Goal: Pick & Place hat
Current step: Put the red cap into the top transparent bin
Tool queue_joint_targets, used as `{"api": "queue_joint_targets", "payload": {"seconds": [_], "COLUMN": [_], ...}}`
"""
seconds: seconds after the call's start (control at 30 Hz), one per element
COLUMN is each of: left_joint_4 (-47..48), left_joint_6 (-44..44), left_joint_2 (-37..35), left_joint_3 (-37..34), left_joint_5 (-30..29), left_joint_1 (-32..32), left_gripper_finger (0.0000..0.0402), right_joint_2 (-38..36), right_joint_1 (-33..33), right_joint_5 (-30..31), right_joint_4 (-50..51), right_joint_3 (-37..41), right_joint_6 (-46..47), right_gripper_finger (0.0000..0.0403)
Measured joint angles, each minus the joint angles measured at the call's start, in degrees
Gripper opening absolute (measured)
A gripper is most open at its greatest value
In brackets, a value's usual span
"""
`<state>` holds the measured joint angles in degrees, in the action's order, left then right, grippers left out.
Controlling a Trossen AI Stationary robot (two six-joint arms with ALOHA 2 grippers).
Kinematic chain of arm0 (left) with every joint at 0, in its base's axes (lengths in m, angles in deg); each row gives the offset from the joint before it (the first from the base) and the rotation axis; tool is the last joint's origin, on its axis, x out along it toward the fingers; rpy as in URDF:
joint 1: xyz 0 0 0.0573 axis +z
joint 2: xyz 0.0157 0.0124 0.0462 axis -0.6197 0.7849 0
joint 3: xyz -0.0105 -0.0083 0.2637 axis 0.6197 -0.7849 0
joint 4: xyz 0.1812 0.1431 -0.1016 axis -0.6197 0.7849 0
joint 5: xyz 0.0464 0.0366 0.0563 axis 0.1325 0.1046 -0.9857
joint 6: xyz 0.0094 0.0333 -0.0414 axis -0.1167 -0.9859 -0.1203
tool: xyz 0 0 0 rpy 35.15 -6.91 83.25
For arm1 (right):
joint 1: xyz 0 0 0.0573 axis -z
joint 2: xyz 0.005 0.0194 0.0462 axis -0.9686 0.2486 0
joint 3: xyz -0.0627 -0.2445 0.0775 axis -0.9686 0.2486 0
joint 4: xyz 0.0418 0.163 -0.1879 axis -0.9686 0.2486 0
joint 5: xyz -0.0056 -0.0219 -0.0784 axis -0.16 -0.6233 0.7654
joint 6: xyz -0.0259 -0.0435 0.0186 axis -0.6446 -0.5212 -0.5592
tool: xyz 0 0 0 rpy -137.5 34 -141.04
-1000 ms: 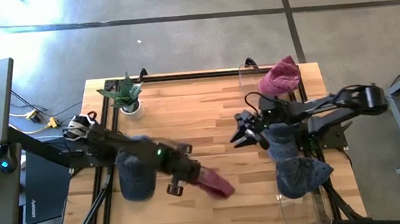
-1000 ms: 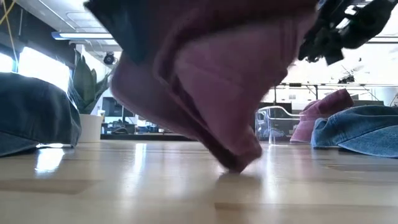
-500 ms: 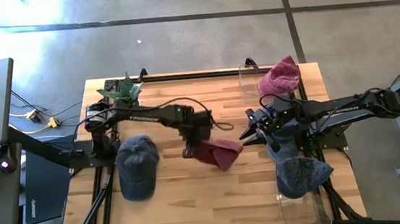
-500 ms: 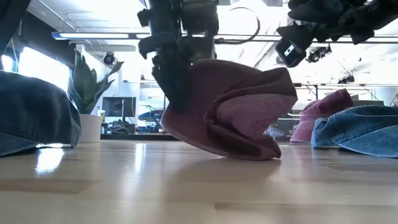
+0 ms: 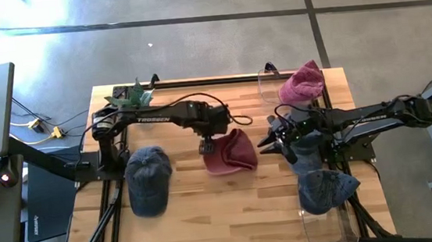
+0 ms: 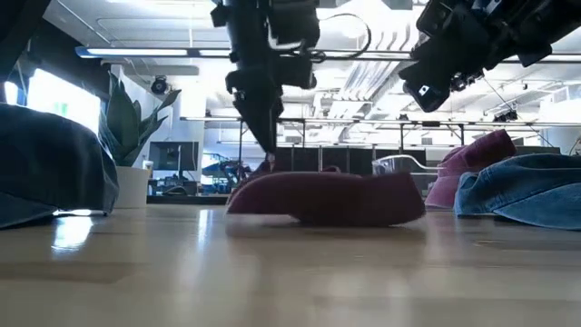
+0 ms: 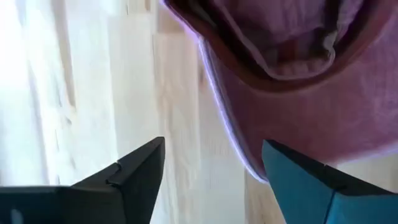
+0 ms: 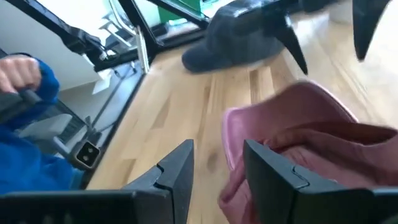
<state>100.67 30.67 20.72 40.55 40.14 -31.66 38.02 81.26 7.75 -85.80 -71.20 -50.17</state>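
Both arms are dark, near-black, jointed tubes; the left arm (image 5: 157, 118) carries pale lettering along its forearm link and a thin black cable looping off its wrist, seen against the ceiling in the low view. The left gripper (image 7: 211, 171) shows two flat tapered fingers, one charcoal with a stepped notch, the other (image 7: 311, 180) reading teal. The right gripper (image 8: 214, 168) has two dark wedge-shaped fingers with notched inner edges; the right arm (image 5: 372, 113) is slim and black.
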Motion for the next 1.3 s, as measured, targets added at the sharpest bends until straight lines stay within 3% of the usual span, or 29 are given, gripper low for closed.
{"api": "queue_joint_targets", "payload": {"seconds": [0.17,0.3,0.43,0.6,0.7,0.83,1.03,1.1,1.17,1.3], "left_joint_4": [-3.62,-16.85,-29.83,-32.73,-32.32,-30.3,-5.78,0.56,-0.33,-4.71], "left_joint_6": [2.0,1.32,3.47,11.27,14.44,16.05,34.94,41.33,43.78,40.67], "left_joint_2": [-0.92,-0.85,0.79,1.12,1.16,1.24,-1.51,-2.51,-2.75,-2.75], "left_joint_3": [-0.04,-2.9,-7.68,-11.88,-15.8,-19.5,-17.57,-17.84,-17.56,-17.69], "left_joint_5": [-4.26,-7.89,-12.28,-14.75,-18.33,-31.05,-53.67,-55.81,-55.73,-54.09], "left_joint_1": [-7.73,-16.43,-22.25,-23.93,-23.93,-23.96,-26.4,-26.69,-26.51,-26.52], "left_gripper_finger": [0.0263,0.026,0.026,0.0259,0.0259,0.0259,0.0259,0.0259,0.0259,0.0259], "right_joint_2": [0.02,0.03,1.17,5.89,9.1,12.67,15.96,17.35,19.17,24.28], "right_joint_1": [-1.72,-2.93,-3.6,-3.96,-3.94,-4.13,-4.7,-4.7,-4.7,-4.66], "right_joint_5": [7.51,15.92,19.43,20.32,19.35,16.22,15.4,17.55,21.07,24.44], "right_joint_4": [3.98,6.06,8.41,9.12,9.15,9.15,8.82,8.42,7.12,0.53], "right_joint_3": [0.0,0.0,0.0,-0.27,-2.16,-4.87,-6.28,-6.29,-6.29,-6.56], "right_joint_6": [-1.32,-1.87,0.14,1.49,1.47,0.08,-2.07,-2.17,-3.05,-6.59], "right_gripper_finger": [0.0133,0.0133,0.0132,0.0118,0.0104,0.0087,0.0073,0.007,0.0068,0.0059]}}
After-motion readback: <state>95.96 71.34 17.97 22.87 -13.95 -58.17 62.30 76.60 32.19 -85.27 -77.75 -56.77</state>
